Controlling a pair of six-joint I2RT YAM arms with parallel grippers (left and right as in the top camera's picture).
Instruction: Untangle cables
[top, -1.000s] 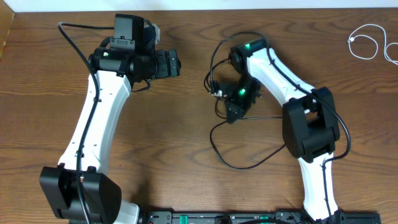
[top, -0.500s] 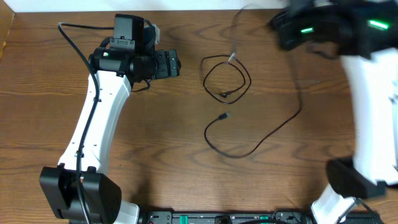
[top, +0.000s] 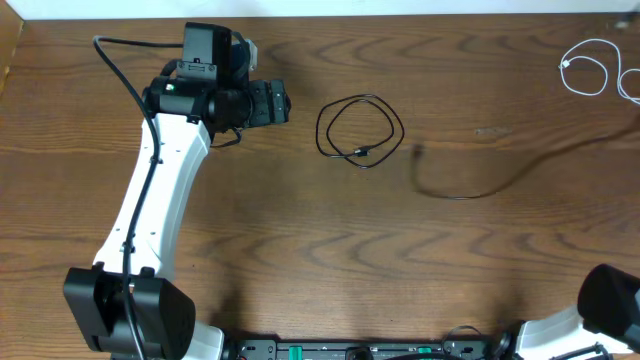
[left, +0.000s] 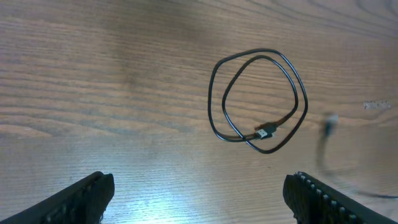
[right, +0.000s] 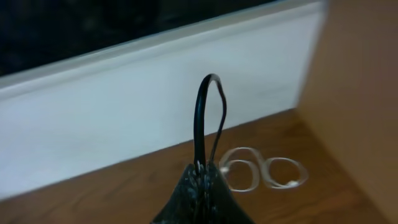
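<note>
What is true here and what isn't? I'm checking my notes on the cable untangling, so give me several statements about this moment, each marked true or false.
1. The black coil lies on the table ahead of the left gripper. True.
2. The left gripper clamps that coil. False: it is open and holds nothing.
3. The right gripper is shut on a black cord. True.
4. The white cable crosses the black coil. False: it lies apart, near the table's far right corner.

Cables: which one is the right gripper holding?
The black cable, looping up out of the shut right gripper. The white cable lies coiled on the table, untouched. The black coil mid-table also lies free.
</note>
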